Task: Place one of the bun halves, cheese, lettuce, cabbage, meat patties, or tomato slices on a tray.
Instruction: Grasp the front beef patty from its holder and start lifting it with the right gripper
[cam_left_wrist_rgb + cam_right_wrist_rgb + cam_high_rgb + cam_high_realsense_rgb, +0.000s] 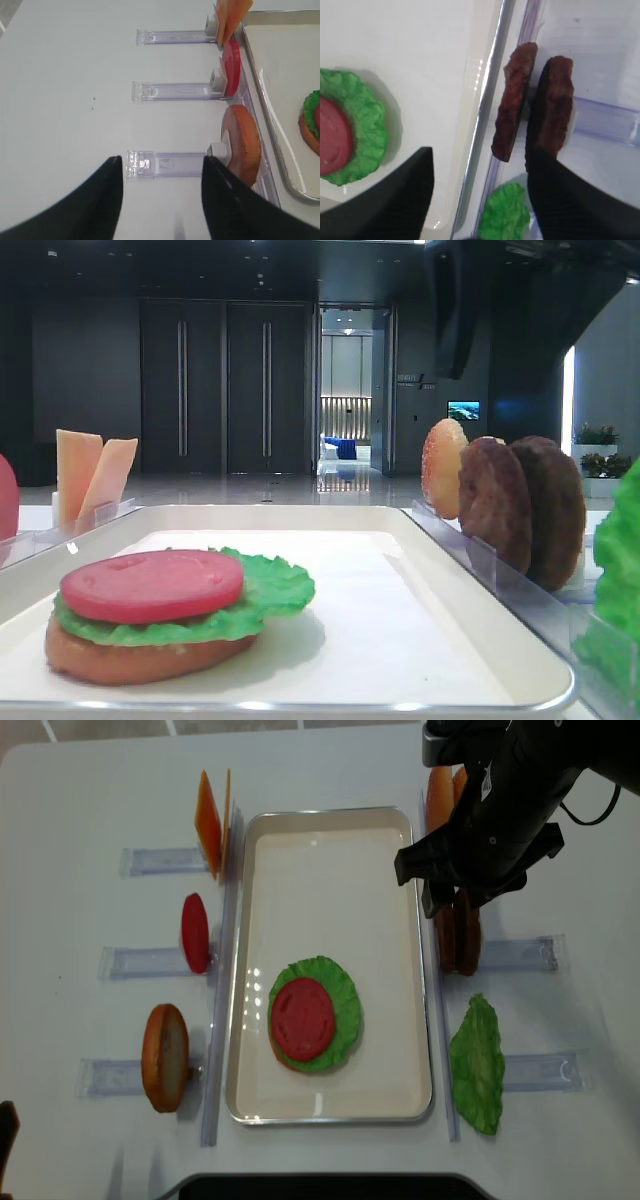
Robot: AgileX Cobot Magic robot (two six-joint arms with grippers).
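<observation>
Nearby, stacked toward the tray's (330, 1105) near end: bottom bun half (120, 658), lettuce (340, 995), tomato slice (303, 1018).
Farther along, beside the right rim, two meat patties (535, 110) on edge in a clear rack (520, 955); right gripper (480, 175) above, jaws spread, straddling the near patty, gripping nothing. Left gripper (160, 175) likewise spread.

Right end effector (480, 195) jaws spread wide, above two upright meat patties (535, 110). Patties stand close together, narrow gap between them. Left of end effector: bare tray floor, then stacked lettuce (367, 125) and tomato slice (332, 135) (low obstacle). On the near side of the patties: green leaf (505, 215) in the rack. Right side: clear rack (605, 120), open counter (600, 40).
</observation>
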